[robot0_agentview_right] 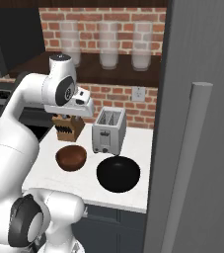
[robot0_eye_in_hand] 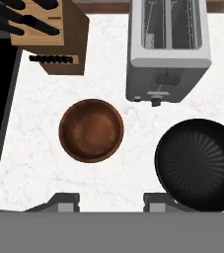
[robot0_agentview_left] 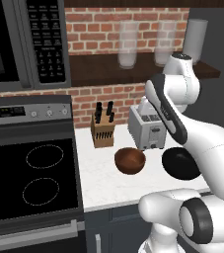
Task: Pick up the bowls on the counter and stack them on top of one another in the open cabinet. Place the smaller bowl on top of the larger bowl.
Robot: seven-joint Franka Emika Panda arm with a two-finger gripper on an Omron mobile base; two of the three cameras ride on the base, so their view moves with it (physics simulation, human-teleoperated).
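Observation:
The smaller reddish-brown bowl (robot0_agentview_left: 130,160) (robot0_agentview_right: 71,157) (robot0_eye_in_hand: 91,130) sits upright on the white counter (robot0_agentview_left: 101,185) (robot0_eye_in_hand: 34,148), left of the larger black bowl (robot0_agentview_left: 180,163) (robot0_agentview_right: 118,173) (robot0_eye_in_hand: 200,164). The two bowls stand apart. My gripper (robot0_eye_in_hand: 111,201) hangs well above the counter and looks straight down, its fingertips (robot0_eye_in_hand: 64,201) spread wide; it is open with nothing between them. It is over the counter's front part, between the two bowls. The open cabinet (robot0_agentview_left: 98,69) (robot0_agentview_right: 91,71), a dark brown shelf board backed by brick, runs above the counter.
A silver toaster (robot0_agentview_left: 147,127) (robot0_eye_in_hand: 168,47) stands behind the bowls, a wooden knife block (robot0_agentview_left: 102,129) (robot0_eye_in_hand: 49,37) to its left. Three glass jars (robot0_agentview_right: 108,47) sit on the shelf. The black stovetop (robot0_agentview_left: 29,178) and microwave (robot0_agentview_left: 24,42) are left; a tall grey panel (robot0_agentview_right: 197,148) is right.

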